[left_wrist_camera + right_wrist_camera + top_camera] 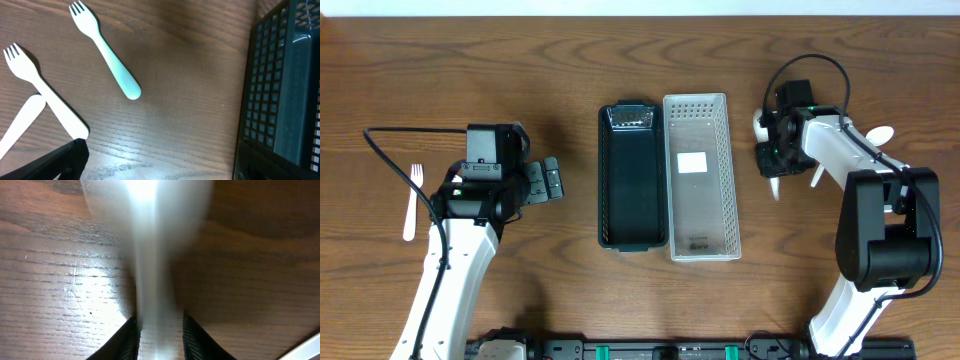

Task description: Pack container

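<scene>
Brown wooden table (520, 60) filling every view, dark wavy grain running side to side, soft light from above, pale glare on the wood, faint blurred shadows

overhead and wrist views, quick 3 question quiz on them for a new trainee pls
1. True or false: in the overhead view, the black container lies side by side with the white basket, on its image-left.
2. Pick one. The right gripper is: A) open and empty; B) shut on a white utensil; C) out of view.
3. How many sets of fork tines show in the left wrist view?

Key
1. True.
2. B. The utensil is too blurred to name its type.
3. Two: the light blue fork and the white fork.
</scene>
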`<state>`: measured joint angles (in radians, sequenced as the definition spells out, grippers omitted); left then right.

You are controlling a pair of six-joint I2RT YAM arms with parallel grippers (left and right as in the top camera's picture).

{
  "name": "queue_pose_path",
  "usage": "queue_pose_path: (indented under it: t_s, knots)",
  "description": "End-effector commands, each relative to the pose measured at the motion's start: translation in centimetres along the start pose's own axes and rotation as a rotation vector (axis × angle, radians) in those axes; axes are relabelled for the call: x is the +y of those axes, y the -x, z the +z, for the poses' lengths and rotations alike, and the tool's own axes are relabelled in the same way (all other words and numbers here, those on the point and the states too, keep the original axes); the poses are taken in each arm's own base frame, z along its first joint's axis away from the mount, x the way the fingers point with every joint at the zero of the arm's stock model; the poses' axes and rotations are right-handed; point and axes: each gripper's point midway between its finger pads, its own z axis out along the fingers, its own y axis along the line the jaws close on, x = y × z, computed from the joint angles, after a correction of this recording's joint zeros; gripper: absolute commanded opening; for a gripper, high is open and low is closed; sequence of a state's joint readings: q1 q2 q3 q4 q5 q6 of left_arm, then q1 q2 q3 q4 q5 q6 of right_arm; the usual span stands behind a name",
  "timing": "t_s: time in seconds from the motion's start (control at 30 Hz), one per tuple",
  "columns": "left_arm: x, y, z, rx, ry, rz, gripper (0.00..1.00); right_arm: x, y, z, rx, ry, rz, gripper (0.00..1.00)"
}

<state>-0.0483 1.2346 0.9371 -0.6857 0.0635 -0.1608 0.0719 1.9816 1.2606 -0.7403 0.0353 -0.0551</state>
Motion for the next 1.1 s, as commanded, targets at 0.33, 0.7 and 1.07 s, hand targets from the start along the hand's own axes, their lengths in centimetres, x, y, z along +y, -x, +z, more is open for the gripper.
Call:
queue_pose_path:
  t_s: [0.33,0.7,1.07]
  knots:
    - [0.1,0.2,-0.3,-0.002,0.010,-0.003,0.98,-0.5,-3.2,2.8,0.128,-0.025,0.011,0.36]
    - [0.1,0.2,-0.3,-0.003,0.010,-0.003,0.98,-0.6,-1.9,3.0,0.075,-0.028,0.014,0.43]
    - [0.1,0.1,-0.3,0.001,0.011,-0.003,0.98,-0.5,-1.6,3.0,0.061,-0.025,0.029,0.52]
